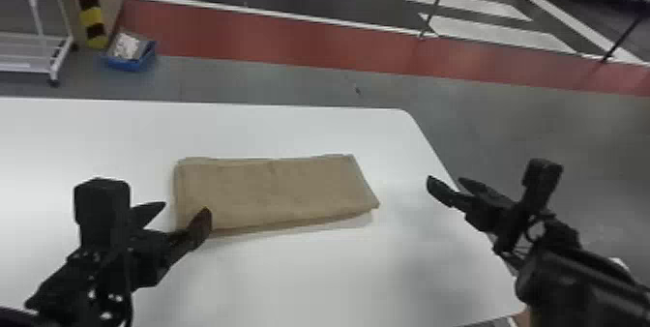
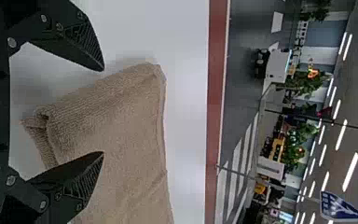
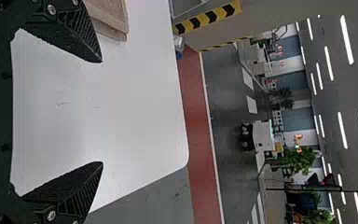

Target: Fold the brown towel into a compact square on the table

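The brown towel (image 1: pixel 275 193) lies on the white table as a long folded strip, wider than it is deep. My left gripper (image 1: pixel 180 212) is open at the towel's left end, one finger in front of the near left corner. In the left wrist view the same gripper (image 2: pixel 103 111) has its fingers spread, with the towel (image 2: pixel 121 126) between and beyond them. My right gripper (image 1: pixel 447 188) is open over the table's right edge, apart from the towel. From the right wrist, the gripper (image 3: pixel 102 112) holds nothing, and the towel's end (image 3: pixel 114 14) lies past one finger.
The white table (image 1: pixel 338 268) has a rounded far right corner and a slanting right edge beneath my right gripper. Beyond it on the floor are a blue bin (image 1: pixel 128 57), a white rack (image 1: pixel 36 40) and a pillar with yellow and black stripes.
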`<action>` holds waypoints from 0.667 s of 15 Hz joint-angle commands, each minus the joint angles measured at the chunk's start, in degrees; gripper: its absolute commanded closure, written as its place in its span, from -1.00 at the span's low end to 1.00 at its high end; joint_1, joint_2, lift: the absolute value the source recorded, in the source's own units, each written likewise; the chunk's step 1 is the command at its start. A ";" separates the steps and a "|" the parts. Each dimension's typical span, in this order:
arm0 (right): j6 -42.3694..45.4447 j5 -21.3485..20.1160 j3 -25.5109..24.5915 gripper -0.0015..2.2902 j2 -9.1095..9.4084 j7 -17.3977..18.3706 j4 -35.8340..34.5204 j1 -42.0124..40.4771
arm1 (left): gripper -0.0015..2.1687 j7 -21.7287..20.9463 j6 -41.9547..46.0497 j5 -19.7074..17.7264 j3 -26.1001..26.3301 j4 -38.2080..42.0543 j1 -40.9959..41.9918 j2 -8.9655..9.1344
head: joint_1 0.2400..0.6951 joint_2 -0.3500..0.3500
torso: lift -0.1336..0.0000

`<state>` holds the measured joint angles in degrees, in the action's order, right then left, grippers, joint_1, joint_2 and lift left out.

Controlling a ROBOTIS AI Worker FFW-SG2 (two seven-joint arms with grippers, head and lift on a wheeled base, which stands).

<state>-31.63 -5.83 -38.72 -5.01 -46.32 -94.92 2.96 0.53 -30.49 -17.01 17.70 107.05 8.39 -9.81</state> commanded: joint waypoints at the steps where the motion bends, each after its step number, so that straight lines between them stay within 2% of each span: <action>1: 0.20 -0.05 -0.04 -0.90 0.00 0.00 0.26 0.11 | -0.60 0.00 -0.59 0.05 0.41 -0.18 0.13 -0.12 | 1.00 -1.00 | -0.85; 2: 0.20 0.03 -0.12 -0.90 0.00 0.00 0.26 0.02 | -0.51 0.00 -0.76 -0.13 0.41 -0.09 0.13 -0.29 | 1.00 -1.00 | -0.85; 3: 0.20 0.03 -0.30 -0.90 0.00 0.00 0.26 0.02 | -0.26 -0.09 -1.29 -0.22 0.49 0.17 0.22 -0.38 | 1.00 -1.00 | -0.85; 5: 0.38 0.03 -0.47 -0.90 0.00 0.00 0.26 0.11 | 0.51 -0.09 -2.35 -0.13 0.49 0.70 0.22 -0.47 | 1.00 -1.00 | -0.85; 6: 0.38 0.12 -0.47 -0.90 0.00 0.00 0.26 0.11 | 0.77 -0.26 -2.35 -0.04 0.41 0.79 0.22 -0.56 | 1.00 -1.00 | -0.85; 10: 0.38 0.12 0.14 -0.90 0.18 0.09 0.26 0.02 | 0.77 -0.35 -2.35 0.84 -1.70 2.72 1.63 -0.91 | 1.00 -1.00 | -0.85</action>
<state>-31.25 -5.71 -38.83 -4.99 -46.23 -94.66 3.07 0.17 -32.83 -16.80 17.04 108.80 9.29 -10.52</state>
